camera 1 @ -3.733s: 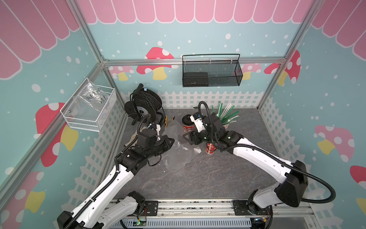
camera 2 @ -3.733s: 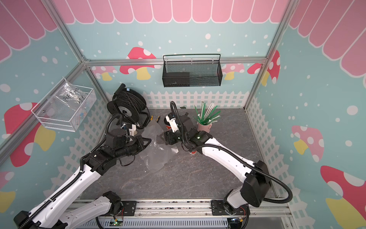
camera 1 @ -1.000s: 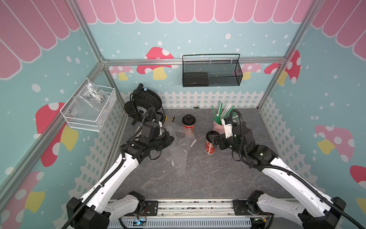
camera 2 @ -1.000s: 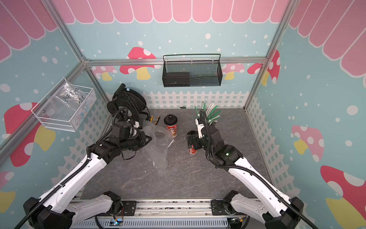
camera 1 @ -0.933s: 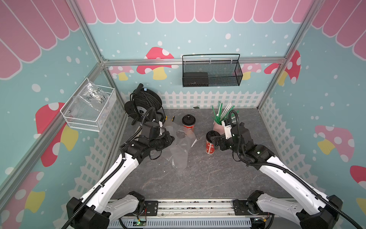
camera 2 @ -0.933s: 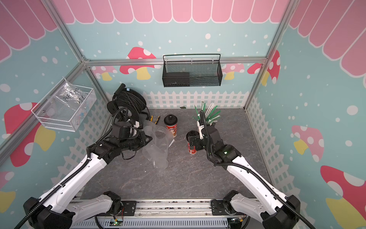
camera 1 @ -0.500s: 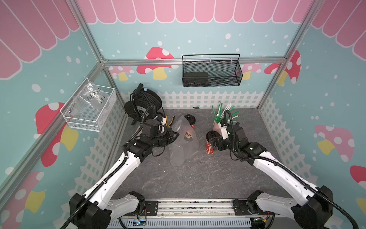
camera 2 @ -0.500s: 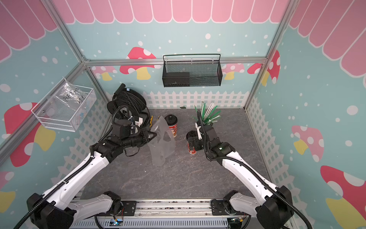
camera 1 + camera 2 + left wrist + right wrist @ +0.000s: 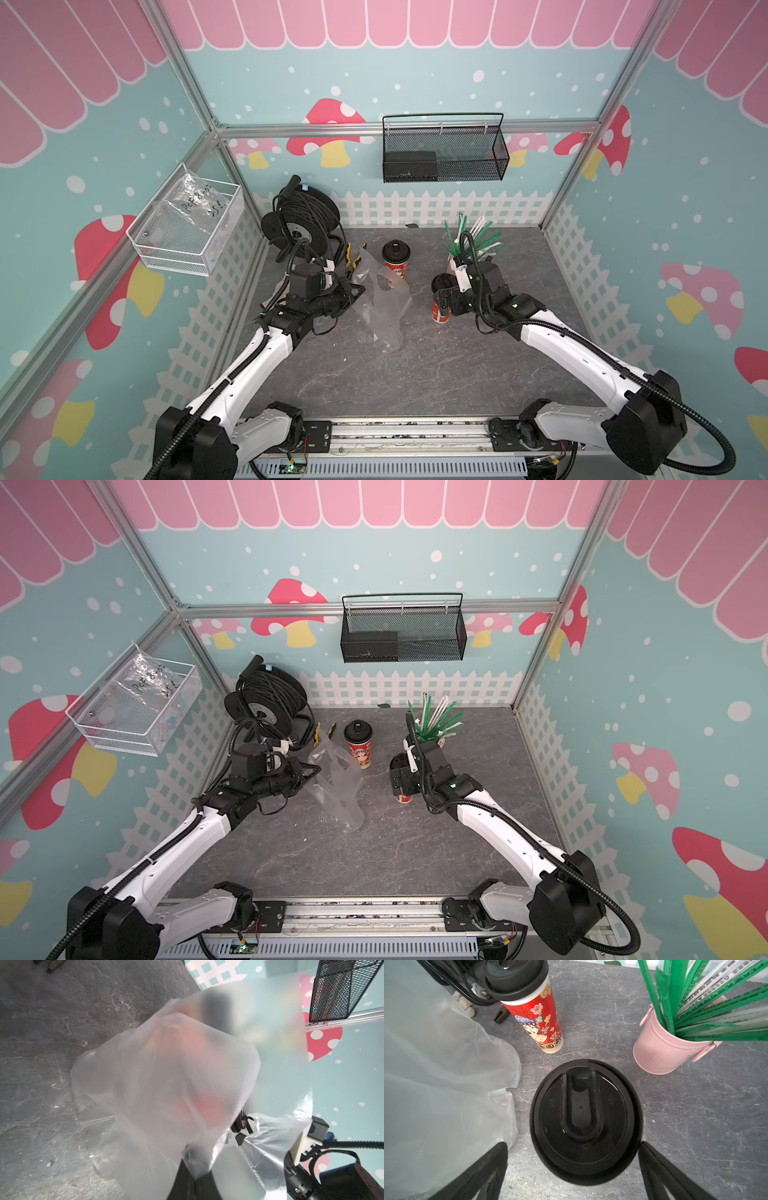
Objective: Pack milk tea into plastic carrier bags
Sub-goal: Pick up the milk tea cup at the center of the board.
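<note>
Left of centre, your left pincer [image 9: 356, 291] pinched thin crinkly clear plastic bag [image 9: 384, 309]; at right, your right pincer [image 9: 572, 1146] stood spread astride black-lidded red paper cup [image 9: 439, 316].

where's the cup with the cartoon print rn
In a top view the cartoon-print cup stands upright toward the back of the table, between the cable reel and the pink straw pot, right next to the clear bag.
</note>
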